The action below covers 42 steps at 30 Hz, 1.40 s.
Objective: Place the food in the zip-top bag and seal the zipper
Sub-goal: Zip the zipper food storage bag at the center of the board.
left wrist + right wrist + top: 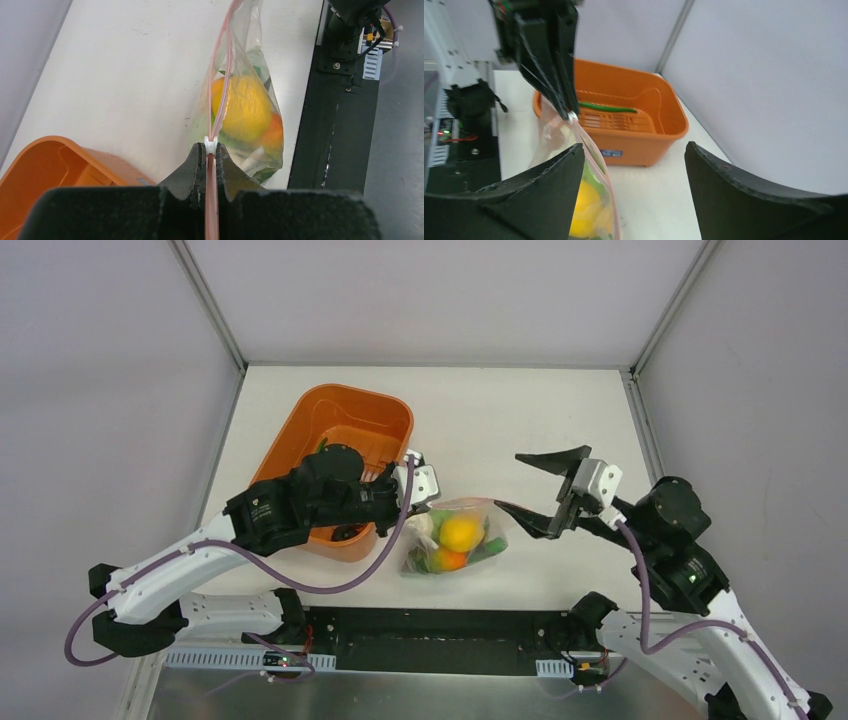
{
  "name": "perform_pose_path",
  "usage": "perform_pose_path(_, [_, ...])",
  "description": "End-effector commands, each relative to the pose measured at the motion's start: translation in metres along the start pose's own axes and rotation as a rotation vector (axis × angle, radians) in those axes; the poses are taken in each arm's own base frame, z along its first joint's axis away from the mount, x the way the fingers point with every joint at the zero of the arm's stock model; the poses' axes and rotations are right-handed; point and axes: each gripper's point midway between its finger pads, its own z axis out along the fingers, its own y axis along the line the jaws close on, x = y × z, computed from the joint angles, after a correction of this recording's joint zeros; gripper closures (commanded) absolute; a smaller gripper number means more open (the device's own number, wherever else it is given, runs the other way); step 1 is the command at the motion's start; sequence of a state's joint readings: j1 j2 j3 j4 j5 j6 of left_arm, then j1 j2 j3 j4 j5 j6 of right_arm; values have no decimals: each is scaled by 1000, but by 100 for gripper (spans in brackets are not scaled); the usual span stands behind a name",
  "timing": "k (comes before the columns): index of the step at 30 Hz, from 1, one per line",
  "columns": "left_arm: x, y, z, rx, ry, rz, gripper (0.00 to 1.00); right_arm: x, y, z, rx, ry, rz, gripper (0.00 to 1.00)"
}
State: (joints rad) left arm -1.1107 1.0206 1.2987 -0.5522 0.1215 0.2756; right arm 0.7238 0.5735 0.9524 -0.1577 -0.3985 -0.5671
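The clear zip-top bag (455, 537) lies right of the orange basket, with yellow (460, 532), orange (450, 560) and green food inside. My left gripper (425, 485) is shut on the pink zipper (220, 95) at its white slider (211, 144); the yellow fruit (245, 107) shows through the plastic beyond. My right gripper (540, 492) stands open at the bag's right end. In the right wrist view the zipper (599, 155) runs along the inner side of the left fingertip (559, 170), in the gap between the open jaws (634, 155). A long green pod (606, 107) lies in the basket.
The orange basket (340, 460) stands at the left, partly under my left arm, with a dark item (350, 532) at its near end. The black base rail (430, 635) runs along the table's near edge. White table (520, 410) stretches beyond the bag.
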Motion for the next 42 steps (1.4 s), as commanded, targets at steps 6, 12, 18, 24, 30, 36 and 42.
perform_pose_path(6, [-26,-1,0,33,-64,0,100,5,51,42,-427,124,217,27])
perform_pose_path(12, [-22,-5,3,48,-63,-21,100,37,58,56,-487,217,265,31])
perform_pose_path(18, [-22,-4,4,42,-64,-18,100,45,72,52,-557,190,251,40])
perform_pose_path(24, [-23,-4,9,44,-59,-16,100,50,71,56,-541,175,262,52])
perform_pose_path(30, [-22,-4,10,42,-60,-16,100,57,67,64,-502,139,238,72])
perform_pose_path(36, [-16,-3,9,36,-49,-17,100,59,71,57,-513,140,221,85])
perform_pose_path(42, [-7,-2,7,21,-25,-19,100,70,67,55,-475,180,219,100])
